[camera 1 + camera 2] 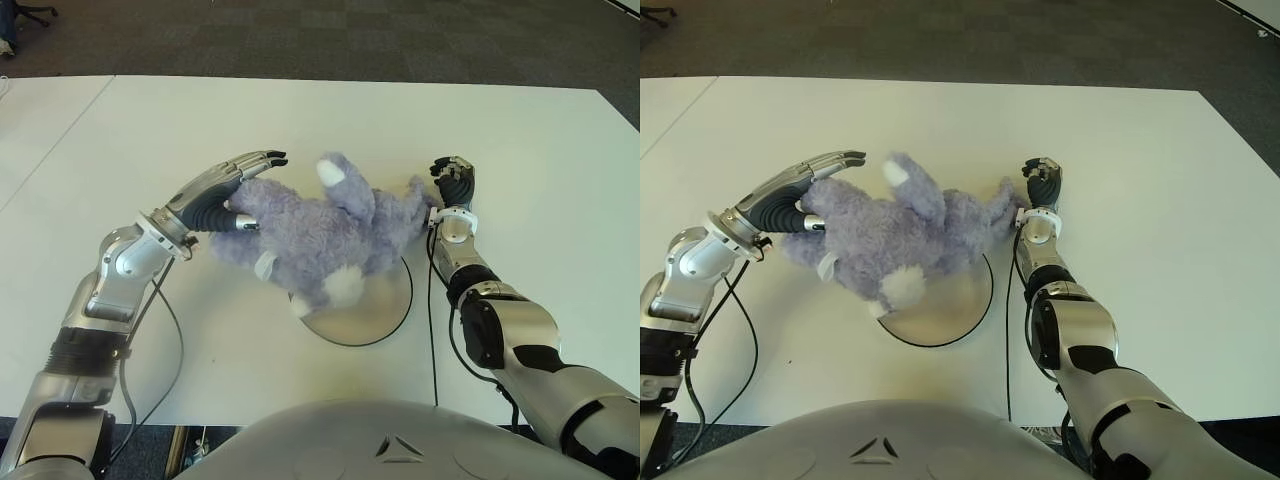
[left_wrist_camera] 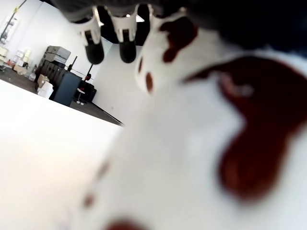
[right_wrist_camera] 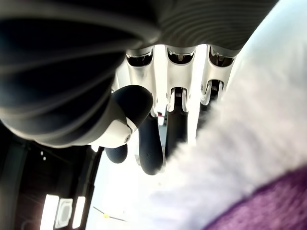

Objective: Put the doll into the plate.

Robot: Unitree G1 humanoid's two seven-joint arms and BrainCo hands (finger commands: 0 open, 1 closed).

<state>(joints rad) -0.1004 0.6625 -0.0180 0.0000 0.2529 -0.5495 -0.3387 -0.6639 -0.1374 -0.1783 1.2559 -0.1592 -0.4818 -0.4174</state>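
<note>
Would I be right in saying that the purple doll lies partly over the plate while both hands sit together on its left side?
Not quite. The purple doll does lie partly over the plate, but the hands flank it: the left hand at its left side, the right hand at its right end. Both eye views show this.

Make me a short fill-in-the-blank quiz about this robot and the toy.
1. The doll is pale ____ with white patches.
2. It lies partly over the round ____, partly on the table.
3. The left hand touches one end; the ____ hand touches the other.

Missing: purple; plate; right
</note>
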